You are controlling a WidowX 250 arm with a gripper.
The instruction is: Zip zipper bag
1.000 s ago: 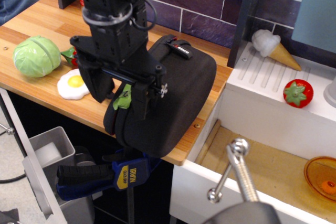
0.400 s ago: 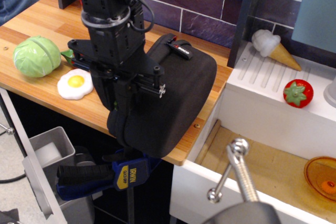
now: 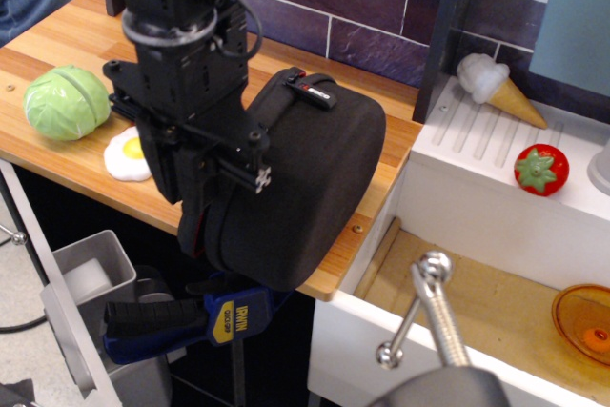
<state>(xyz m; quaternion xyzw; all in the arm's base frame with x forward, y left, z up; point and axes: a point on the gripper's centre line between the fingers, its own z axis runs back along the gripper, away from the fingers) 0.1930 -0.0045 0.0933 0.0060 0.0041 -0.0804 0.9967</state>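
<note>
Your zipper bag (image 3: pixel 305 188) sits at the near edge of the wooden counter (image 3: pixel 57 50), its lower corner hanging slightly past the lip above the blue clamp (image 3: pixel 191 316). The gripper (image 3: pixel 205 183) is pressed against the bag's left end, right where the zipper seam runs, so the bag lies immediately to the right of the fingers and touching them.

You cannot tell whether the fingers are closed on the pull tab: they are dark against dark fabric, and no lime-green tab shows in this view, which suggests it is hidden behind them.

The bag's long axis runs from the near-left corner up toward the far-right, with the strap and red-white logo (image 3: pixel 317 92) on the far upper face. The zipper line at the left end appears to run roughly top to bottom, so you will likely travel along that seam rather than across it. Watch the overhang; a hard pull toward you could tip the bag off.
</note>
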